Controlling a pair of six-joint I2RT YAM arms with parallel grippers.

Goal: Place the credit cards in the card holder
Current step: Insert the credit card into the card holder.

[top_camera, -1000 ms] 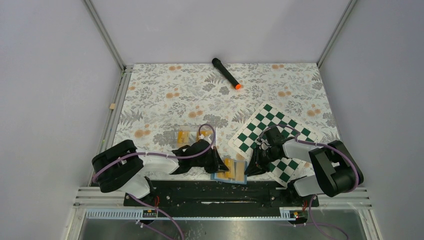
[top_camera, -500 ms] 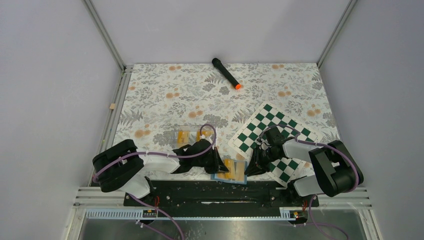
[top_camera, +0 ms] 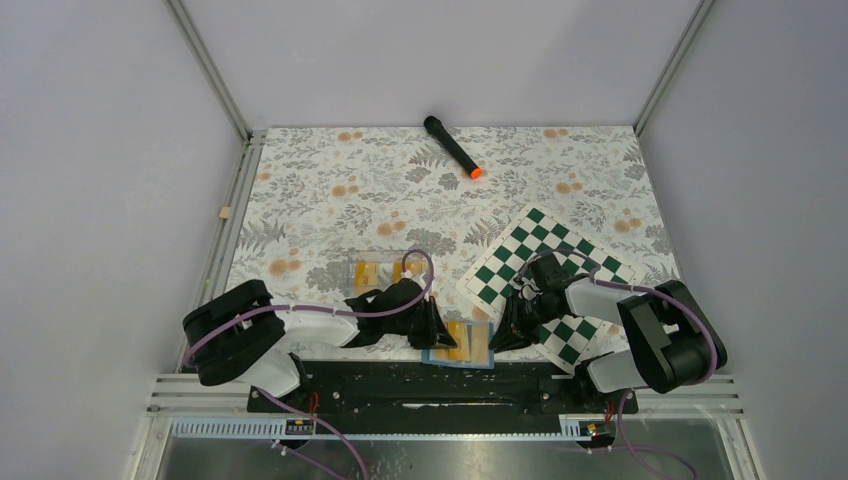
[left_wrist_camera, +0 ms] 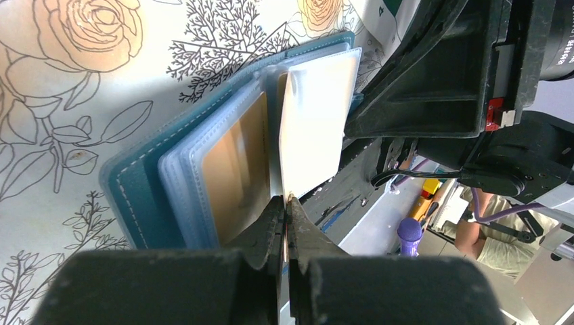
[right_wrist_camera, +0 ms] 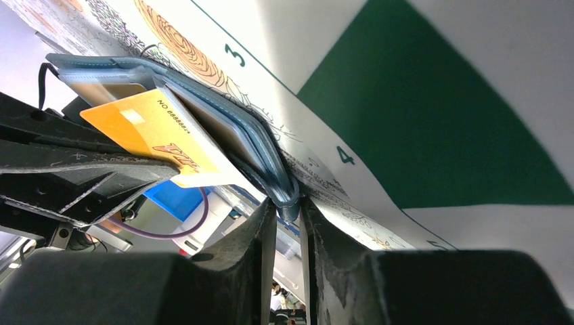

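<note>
Little has shifted: left gripper (left_wrist_camera: 285, 201) pinches the stiff, slick orange-yellow card (right_wrist_camera: 162, 135) by its edge; right gripper (right_wrist_camera: 288, 208), at three o'clock, clamps the soft blue folding wallet (left_wrist_camera: 135, 196).

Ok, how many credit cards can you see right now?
4. One credit card and another lie in the clear tray; one sits sleeved in the card holder; the left tool pinches one over it. More may be hidden.
</note>
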